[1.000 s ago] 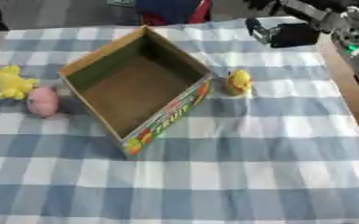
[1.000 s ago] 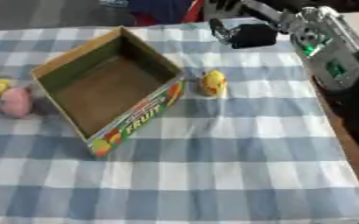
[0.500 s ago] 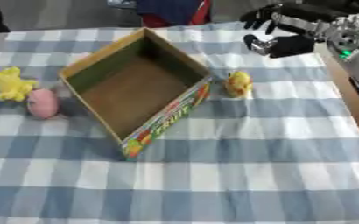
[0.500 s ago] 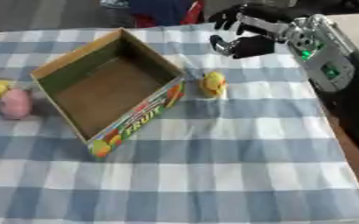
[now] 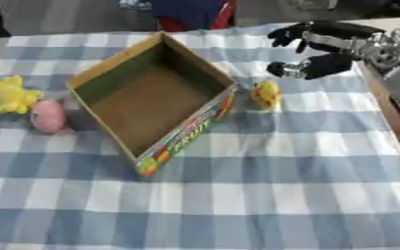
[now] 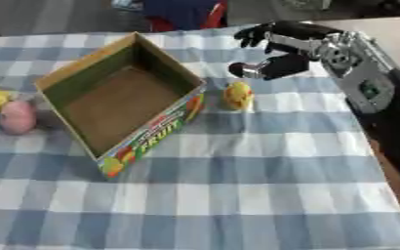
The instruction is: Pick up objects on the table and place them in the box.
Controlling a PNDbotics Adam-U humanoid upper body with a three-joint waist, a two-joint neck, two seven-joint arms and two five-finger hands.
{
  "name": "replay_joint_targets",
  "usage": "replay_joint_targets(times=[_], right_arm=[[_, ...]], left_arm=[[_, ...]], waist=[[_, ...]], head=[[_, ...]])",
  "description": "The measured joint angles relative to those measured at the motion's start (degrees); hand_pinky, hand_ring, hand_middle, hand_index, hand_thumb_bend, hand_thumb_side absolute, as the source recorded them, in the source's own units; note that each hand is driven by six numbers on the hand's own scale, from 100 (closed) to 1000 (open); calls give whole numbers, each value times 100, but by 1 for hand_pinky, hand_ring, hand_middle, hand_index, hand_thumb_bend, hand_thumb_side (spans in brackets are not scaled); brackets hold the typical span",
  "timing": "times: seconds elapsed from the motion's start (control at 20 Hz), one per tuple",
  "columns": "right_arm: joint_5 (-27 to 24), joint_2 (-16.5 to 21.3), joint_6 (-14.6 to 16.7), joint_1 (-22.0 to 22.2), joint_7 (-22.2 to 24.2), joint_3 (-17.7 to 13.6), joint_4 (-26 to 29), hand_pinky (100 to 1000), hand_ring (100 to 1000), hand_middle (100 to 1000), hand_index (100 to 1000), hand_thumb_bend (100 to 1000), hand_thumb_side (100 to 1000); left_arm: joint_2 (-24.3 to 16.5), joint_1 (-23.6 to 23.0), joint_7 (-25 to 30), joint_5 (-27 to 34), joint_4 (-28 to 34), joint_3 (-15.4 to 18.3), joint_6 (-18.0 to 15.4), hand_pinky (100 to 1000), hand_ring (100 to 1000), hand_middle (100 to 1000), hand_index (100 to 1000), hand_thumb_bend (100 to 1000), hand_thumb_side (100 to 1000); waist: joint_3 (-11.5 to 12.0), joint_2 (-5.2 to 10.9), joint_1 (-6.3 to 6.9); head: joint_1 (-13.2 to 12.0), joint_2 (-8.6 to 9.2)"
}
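Observation:
An open cardboard box (image 5: 152,100) with fruit print on its side stands left of centre, empty inside. A small yellow toy (image 5: 265,93) sits on the cloth just right of the box. My right hand (image 5: 319,49) hovers open above and to the right of that toy, fingers spread toward it, not touching. A pink egg-shaped toy (image 5: 47,116) and a yellow plush toy (image 5: 10,93) lie left of the box. No left hand shows in either view.
A blue-and-white checked cloth (image 5: 263,185) covers the table. The table's brown right edge (image 5: 394,119) shows beside my right arm (image 6: 366,83). Something blue and red (image 5: 190,12) stands beyond the far edge.
My right hand has come in from the upper right, leftward and down toward the small yellow toy, and its fingers have spread open. The toys and box have not moved.

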State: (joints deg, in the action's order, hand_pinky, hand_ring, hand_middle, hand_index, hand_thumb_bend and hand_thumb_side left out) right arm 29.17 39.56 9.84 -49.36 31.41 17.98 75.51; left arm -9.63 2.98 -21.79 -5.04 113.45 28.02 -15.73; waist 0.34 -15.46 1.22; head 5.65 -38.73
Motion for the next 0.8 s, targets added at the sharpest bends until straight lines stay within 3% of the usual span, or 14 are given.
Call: replay_joint_targets(times=[0.45, 0.8], right_arm=[[204, 2, 146, 48, 120, 45, -133, 742, 882, 846, 1000, 401, 801], [306, 2, 268, 45, 176, 154, -247, 724, 865, 818, 1000, 391, 791]], left_arm=[[0, 2, 7, -2, 0, 0, 7, 411, 564, 521, 806, 370, 725], [0, 4, 10, -5, 0, 0, 9, 411, 564, 520, 803, 370, 725]], waist=[[2, -10, -14], [4, -34, -28]], head=[[7, 0], [8, 0]])
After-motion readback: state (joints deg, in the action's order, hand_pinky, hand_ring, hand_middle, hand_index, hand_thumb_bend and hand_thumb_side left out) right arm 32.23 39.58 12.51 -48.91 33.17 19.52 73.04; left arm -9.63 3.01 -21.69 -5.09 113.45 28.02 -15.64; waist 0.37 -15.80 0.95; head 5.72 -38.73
